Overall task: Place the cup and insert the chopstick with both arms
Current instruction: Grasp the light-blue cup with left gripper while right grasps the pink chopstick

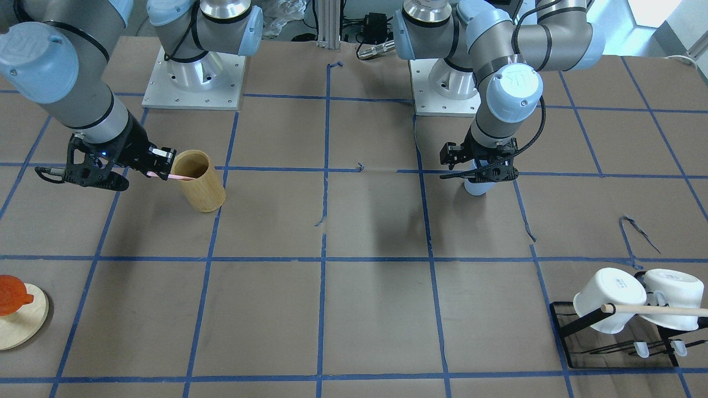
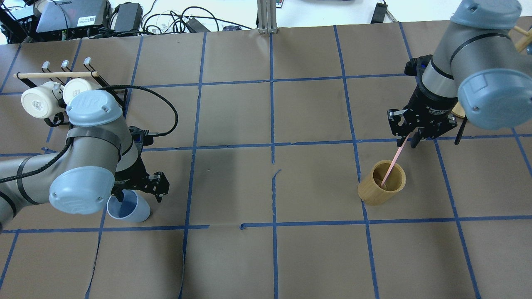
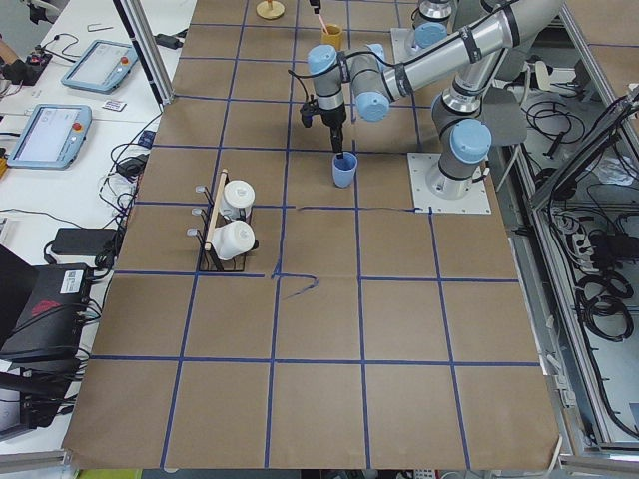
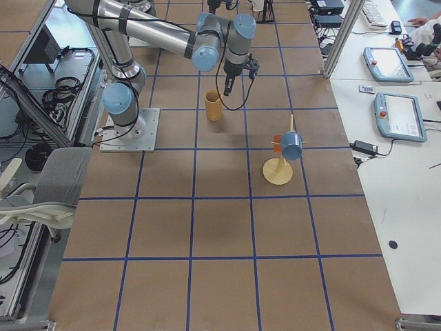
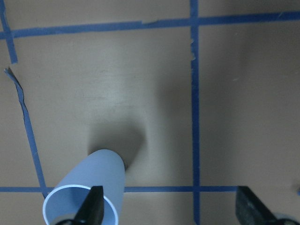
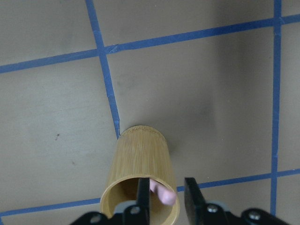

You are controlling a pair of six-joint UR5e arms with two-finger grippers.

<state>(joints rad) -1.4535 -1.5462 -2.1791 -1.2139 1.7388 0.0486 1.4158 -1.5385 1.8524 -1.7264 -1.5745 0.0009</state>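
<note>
Brown paper ruled with blue tape covers the tabletop [image 2: 232,257]. On the robot's left the blue cup [image 5: 93,183] stands on it, mouth up, beside a tape line. The left end effector [image 5: 171,211] hangs over it spread wide, one finger above the cup's mouth, the other well clear outside, gripping nothing. On the right a bamboo holder [image 2: 374,193] stands upright with the pink chopstick [image 2: 392,162] slanting out of it. The chopstick's top sits between the fingers of the right end effector [image 6: 164,199], which stand narrowly apart: it lies against one, with a sliver of gap at the other. Two white mugs [image 2: 39,101] hang on a rack [image 1: 664,310] near the left arm.
</note>
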